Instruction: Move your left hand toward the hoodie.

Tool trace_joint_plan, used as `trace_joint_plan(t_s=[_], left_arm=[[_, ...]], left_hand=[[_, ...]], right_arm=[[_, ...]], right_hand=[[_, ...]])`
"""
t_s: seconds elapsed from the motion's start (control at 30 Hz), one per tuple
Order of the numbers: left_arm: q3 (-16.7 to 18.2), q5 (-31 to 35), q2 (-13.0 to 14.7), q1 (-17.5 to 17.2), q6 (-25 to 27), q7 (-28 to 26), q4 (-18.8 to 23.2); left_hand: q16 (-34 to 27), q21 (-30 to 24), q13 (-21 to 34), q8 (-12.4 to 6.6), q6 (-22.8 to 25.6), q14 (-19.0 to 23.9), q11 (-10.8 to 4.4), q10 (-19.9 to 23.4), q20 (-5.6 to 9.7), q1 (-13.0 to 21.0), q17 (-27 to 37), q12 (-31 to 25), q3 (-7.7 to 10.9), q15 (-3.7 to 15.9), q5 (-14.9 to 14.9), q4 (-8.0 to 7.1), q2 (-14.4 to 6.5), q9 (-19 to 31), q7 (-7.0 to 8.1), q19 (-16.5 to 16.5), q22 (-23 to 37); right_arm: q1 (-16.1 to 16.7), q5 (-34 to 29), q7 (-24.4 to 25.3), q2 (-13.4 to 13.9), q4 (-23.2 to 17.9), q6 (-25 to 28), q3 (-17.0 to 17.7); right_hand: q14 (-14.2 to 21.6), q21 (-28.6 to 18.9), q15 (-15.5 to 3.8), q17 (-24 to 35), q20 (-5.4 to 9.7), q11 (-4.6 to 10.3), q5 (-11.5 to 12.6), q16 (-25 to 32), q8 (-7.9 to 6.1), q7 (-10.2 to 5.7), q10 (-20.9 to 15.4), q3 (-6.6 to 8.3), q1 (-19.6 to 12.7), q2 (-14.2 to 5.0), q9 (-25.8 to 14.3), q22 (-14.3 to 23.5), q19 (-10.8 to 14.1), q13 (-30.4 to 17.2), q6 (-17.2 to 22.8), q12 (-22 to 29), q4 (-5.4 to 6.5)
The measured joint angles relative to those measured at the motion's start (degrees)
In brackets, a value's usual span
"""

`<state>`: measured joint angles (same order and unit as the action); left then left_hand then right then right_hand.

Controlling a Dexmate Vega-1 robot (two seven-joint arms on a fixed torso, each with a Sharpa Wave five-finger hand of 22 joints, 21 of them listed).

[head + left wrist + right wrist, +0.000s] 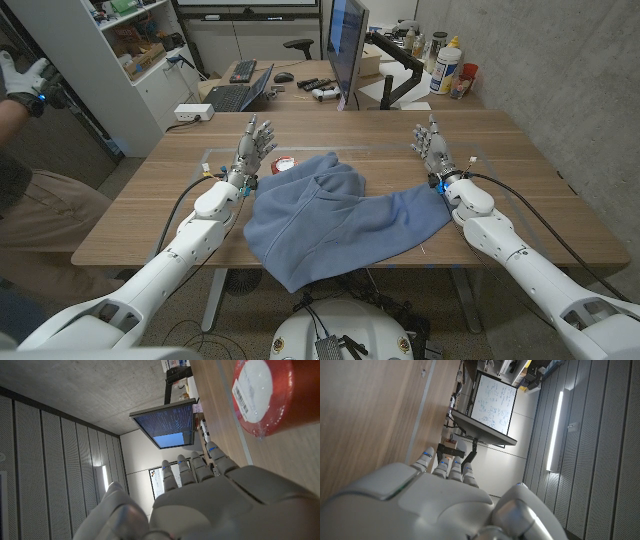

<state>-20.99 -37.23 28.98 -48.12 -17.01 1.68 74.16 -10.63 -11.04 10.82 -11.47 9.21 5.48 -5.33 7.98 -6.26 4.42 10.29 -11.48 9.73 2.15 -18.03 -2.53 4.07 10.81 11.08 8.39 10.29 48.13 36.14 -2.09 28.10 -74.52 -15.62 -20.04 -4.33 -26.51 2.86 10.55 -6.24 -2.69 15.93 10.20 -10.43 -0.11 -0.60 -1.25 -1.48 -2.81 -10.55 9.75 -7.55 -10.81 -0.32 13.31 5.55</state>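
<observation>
Left hand beside the hoodie, not yet on it.

The crumpled blue fabric hoodie lies mid-bench, draping over the near edge of the wooden bench. The left hand stands released, fingers spread, just beside its left edge, near a roll of red tape. The right hand is likewise released. Judged: the final closing reach remains.

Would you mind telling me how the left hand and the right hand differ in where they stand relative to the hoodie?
The left hand stands beside the roll of red tape, off the blue hoodie's left edge; the right hand stands beyond its right sleeve. Both are open, fingers pointing forward, holding nothing.
</observation>
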Motion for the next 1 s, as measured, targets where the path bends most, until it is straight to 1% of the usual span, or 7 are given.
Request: trace_joint_plan(t_s=[0.13, 0.17, 0.3, 0.4, 0.47, 0.6, 1.0], left_arm=[[0.1, 0.0, 0.0, 0.0, 0.0, 0.0, 0.0], [0.1, 0.0, 0.0, 0.0, 0.0, -0.1, 0.0], [0.2, 0.0, 0.0, 0.0, 0.0, -0.1, 0.0], [0.2, 0.0, 0.0, 0.0, 0.0, -0.2, 0.0], [0.2, 0.0, 0.0, 0.0, 0.1, -0.3, 0.0], [0.2, 0.0, 0.0, 0.0, 0.1, -0.3, 0.2], [0.0, 1.6, 0.7, 0.3, 0.2, -0.4, 1.6]], left_hand=[[0.0, 0.0, 0.0, 0.0, 0.0, 0.0, 0.22, 0.2, -0.21, 0.0, 0.0, 0.0, 0.15, 0.0, 0.0, 0.15, 0.0, 0.0, 0.0, 0.2, 0.0], [0.0, 0.0, 0.0, 0.0, 0.0, 0.0, 0.2, 0.4, -0.21, 0.0, 0.0, 0.0, 0.15, 0.0, 0.0, 0.15, 0.0, 0.0, 0.0, 0.2, 0.0], [0.0, 0.0, 0.0, 0.0, 0.0, 0.0, 0.21, 0.4, -0.21, 0.0, 0.0, 0.0, 0.15, 0.0, 0.0, 0.15, 0.0, 0.0, 0.0, 0.2, 0.0], [0.0, 0.0, 0.0, 0.0, 0.0, 0.0, 0.21, 0.4, -0.21, 0.0, 0.0, 0.0, 0.15, 0.0, 0.0, 0.15, 0.0, 0.0, -0.01, 0.2, 0.0], [0.0, 0.0, 0.0, 0.0, 0.0, 0.0, 0.21, 0.4, -0.21, 0.0, 0.0, 0.0, 0.15, 0.0, 0.0, 0.15, 0.0, 0.0, -0.01, 0.2, 0.0], [0.0, 0.0, 0.0, 0.0, 0.0, 0.0, 0.21, 0.4, -0.21, 0.0, 0.0, 0.0, 0.15, 0.0, 0.0, 0.15, 0.0, 0.0, -0.01, 0.2, 0.0], [0.0, -0.2, 0.0, 0.0, 0.0, 0.0, 0.21, 0.4, -0.21, 0.0, 0.0, 0.0, 0.15, 0.0, 0.0, 0.15, 0.0, 0.0, -0.01, 0.2, 0.0]], right_arm=[[0.0, -1.2, -0.9, -0.1, 0.0, 0.9, 0.2], [0.2, -1.6, -1.1, -1.4, 0.0, 1.2, 1.7], [0.4, -2.7, -1.9, -2.4, 0.0, 1.9, 2.9], [0.4, -3.4, -2.4, -2.4, 0.0, 2.3, 2.9], [0.5, -3.8, -2.7, -3.4, 0.0, 2.5, 4.3], [0.5, -4.6, -3.2, -3.5, 0.0, 2.9, 4.4], [1.1, -6.2, -3.8, -5.4, -0.1, 3.6, 7.0]], right_hand=[[0.0, 0.0, 0.0, 0.0, 0.0, 0.0, 0.0, 0.0, 0.0, 0.0, 0.0, 0.0, 0.0, 0.0, 0.0, 0.0, 0.0, 0.0, 0.0, 0.0, 0.0], [0.0, 0.0, 0.0, 0.0, 0.0, 0.0, 0.0, 0.0, 0.0, 0.0, 0.0, 0.0, 0.0, 0.0, 0.0, 0.0, 0.0, 0.0, 0.0, 0.0, 0.0], [0.0, 0.0, 0.0, 0.0, 0.0, 0.0, 0.0, 0.0, 0.0, 0.0, 0.0, 0.0, 0.0, 0.0, 0.0, 0.0, 0.0, 0.0, 0.0, 0.0, 0.0], [0.0, 0.0, 0.0, 0.0, 0.0, 0.0, 0.0, 0.0, 0.0, 0.0, 0.0, 0.0, 0.0, 0.0, 0.0, 0.0, 0.0, 0.0, 0.0, 0.0, 0.0], [0.0, 0.0, -0.01, 0.0, 0.0, 0.0, 0.0, 0.0, 0.0, 0.0, 0.0, 0.0, 0.0, 0.0, 0.0, 0.0, 0.0, 0.0, 0.0, 0.0, 0.0], [0.0, 0.0, -0.01, 0.0, 0.0, 0.0, 0.0, 0.0, 0.0, 0.01, 0.0, -0.01, 0.0, 0.0, 0.0, 0.0, 0.0, 0.0, 0.0, 0.0, 0.0], [0.0, 0.2, -0.01, -0.2, 0.0, 0.01, 0.0, 0.2, 0.0, 0.01, 0.0, -0.25, 0.0, 0.0, 0.0, 0.0, 0.0, 0.0, 0.0, 0.0, 0.24]])
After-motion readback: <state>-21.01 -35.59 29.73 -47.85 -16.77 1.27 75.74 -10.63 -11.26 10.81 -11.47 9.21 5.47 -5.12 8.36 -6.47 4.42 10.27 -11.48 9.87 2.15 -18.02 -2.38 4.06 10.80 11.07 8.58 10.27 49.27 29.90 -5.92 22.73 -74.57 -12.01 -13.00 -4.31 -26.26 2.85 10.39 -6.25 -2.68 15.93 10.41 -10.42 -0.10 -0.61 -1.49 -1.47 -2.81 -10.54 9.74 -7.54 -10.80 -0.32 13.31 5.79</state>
